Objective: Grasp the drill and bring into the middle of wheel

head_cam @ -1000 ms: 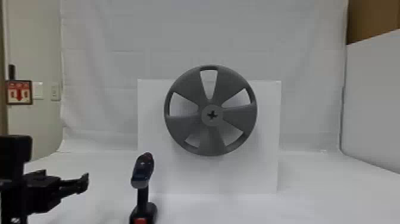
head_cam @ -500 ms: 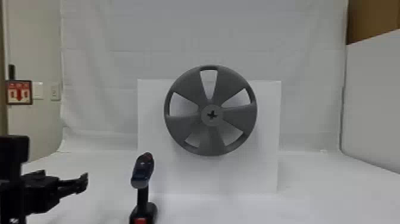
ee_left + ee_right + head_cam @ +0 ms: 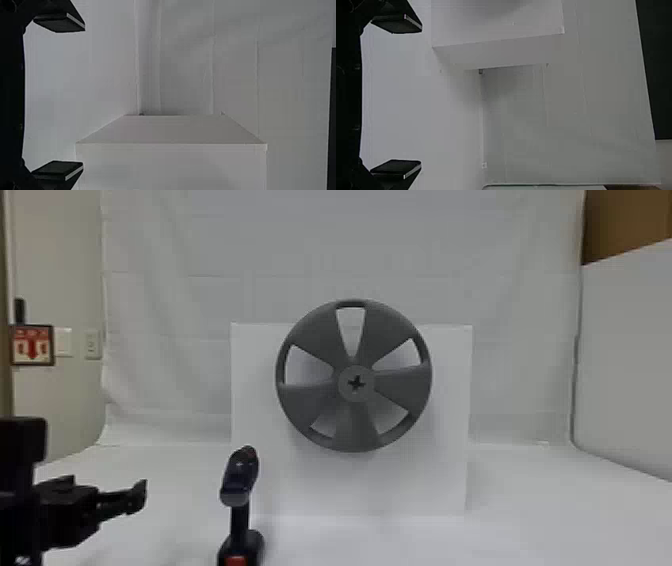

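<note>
On tbl, drill upright, base dn.

Likely lab: white cloth backdrop, wheel before white box, framed sign.

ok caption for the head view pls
An upright drill, the left tool to its left, a gray wheel beyond

The head view looks forward from the near side, set well back and almost square to the round grey five-spoked plastic wheel on the boxy white upright stand. Both wrist views, turned on their side, face the far creased white cloth backdrop: the left takes in the stand's left side, the right its right side. All three share stand and backdrop.
</note>
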`<state>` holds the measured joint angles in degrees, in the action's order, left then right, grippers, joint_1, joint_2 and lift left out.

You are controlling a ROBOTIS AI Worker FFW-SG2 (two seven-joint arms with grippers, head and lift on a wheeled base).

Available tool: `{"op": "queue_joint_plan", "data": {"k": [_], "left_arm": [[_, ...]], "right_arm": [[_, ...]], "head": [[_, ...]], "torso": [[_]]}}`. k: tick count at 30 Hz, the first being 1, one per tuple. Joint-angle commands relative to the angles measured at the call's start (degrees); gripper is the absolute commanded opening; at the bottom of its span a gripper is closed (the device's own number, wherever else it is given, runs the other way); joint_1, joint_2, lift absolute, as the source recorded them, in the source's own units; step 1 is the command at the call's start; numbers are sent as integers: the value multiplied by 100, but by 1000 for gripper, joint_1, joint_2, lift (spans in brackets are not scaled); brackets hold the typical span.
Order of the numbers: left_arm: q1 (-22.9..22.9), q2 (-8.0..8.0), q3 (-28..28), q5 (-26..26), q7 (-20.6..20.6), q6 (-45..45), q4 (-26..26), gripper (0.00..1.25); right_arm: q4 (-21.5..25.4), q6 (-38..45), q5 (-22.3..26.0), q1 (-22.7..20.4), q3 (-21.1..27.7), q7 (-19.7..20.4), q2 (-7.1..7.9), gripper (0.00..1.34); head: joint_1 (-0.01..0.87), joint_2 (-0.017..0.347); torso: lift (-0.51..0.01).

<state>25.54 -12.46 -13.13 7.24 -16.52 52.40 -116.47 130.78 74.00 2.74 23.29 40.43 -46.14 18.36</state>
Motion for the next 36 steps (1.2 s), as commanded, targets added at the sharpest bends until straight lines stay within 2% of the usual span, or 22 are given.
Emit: {"op": "queue_joint_plan", "data": {"k": [1, 36], "left_arm": [[-5, 7, -6, 5, 0, -10, -7, 1181], [12, 15, -6, -4, 9, -54, 1, 1181]], "right_arm": [[0, -35, -20, -9, 0, 0, -43, 1235], [0, -35, -28, 9, -35, 0, -17, 1235]], "head": [[54, 31], [54, 31]], "torso": [[-403], [-403]]}}
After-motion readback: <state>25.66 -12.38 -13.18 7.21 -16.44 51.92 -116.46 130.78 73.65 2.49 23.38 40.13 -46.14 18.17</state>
